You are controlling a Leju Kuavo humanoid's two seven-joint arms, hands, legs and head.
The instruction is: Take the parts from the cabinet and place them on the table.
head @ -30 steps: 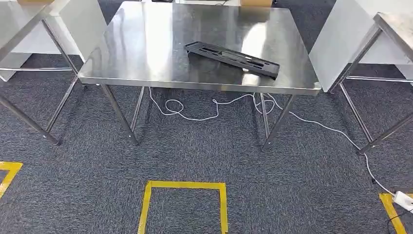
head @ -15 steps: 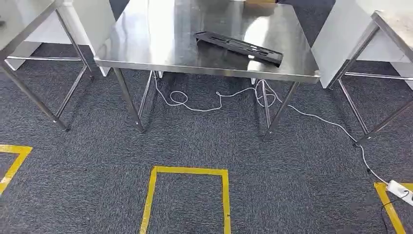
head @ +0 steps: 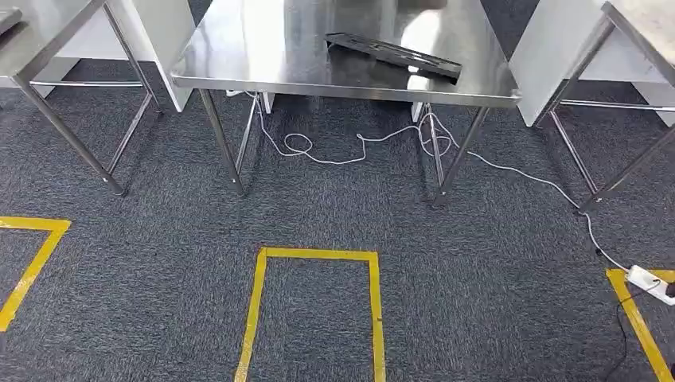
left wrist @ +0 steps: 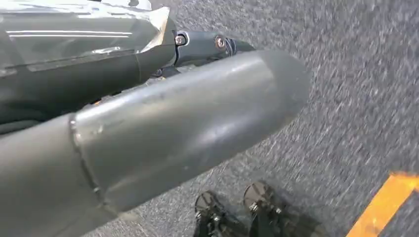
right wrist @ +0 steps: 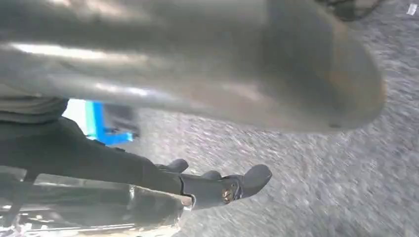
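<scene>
A black part [head: 394, 55], long and flat with slots cut in it, lies on the steel table [head: 263, 56], toward the table's right side and slanted, its right end close to the front edge. Nothing sits in the slots as far as the head view shows. The table's far edge is cut off at the top of that view.

2 more steel tables flank it: 1 at the left [head: 36, 40] and 1 at the right [head: 637, 28], each cut off by the frame, with white panels behind their legs. A white cable [head: 358, 147] loops on the grey carpet [head: 477, 270] under the middle table and runs right to a power strip [head: 649, 282] near the right edge. Yellow tape [head: 263, 310] marks a rectangle on the carpet in front of the table, with other tape corners at far left and far right.

The left hand [left wrist: 188, 118] appears in its wrist view over blurred carpet, thumb large and close, dark fingers behind it; I cannot tell whether they are apart or together. The right hand [right wrist: 217, 187] appears likewise over blurred carpet, thumb across the top, dark fingers stretched out below with nothing visible in them; whether it is fully spread I cannot tell. A blue and white shape [right wrist: 99, 121] behind it is too blurred to identify.
</scene>
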